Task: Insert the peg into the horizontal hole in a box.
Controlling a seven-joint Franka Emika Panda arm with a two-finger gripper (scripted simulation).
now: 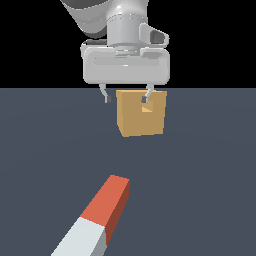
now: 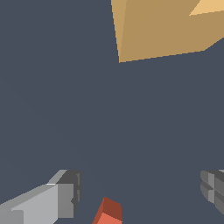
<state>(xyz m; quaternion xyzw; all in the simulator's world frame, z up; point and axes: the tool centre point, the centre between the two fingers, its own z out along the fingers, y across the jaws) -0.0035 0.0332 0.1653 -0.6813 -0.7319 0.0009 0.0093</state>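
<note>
Above the bench [image 1: 40, 150], my tool [image 1: 127, 96] hangs released, its two fingers spread wide with nothing between them. One fingertip [image 1: 106, 98] sits off the box's left edge in the exterior view, the other overlaps the front face near the hole [image 1: 147, 108]. I see the box [image 1: 141, 114] resting on the far part of the bench, its small square hole in the upper right of the face turned toward the camera. I find the peg [image 1: 97, 220] lying flat on the near side, well apart from the box, red half pointing toward it and pale half running off the near edge. From my wrist view, only the red tip shows between the spread fingers.
</note>
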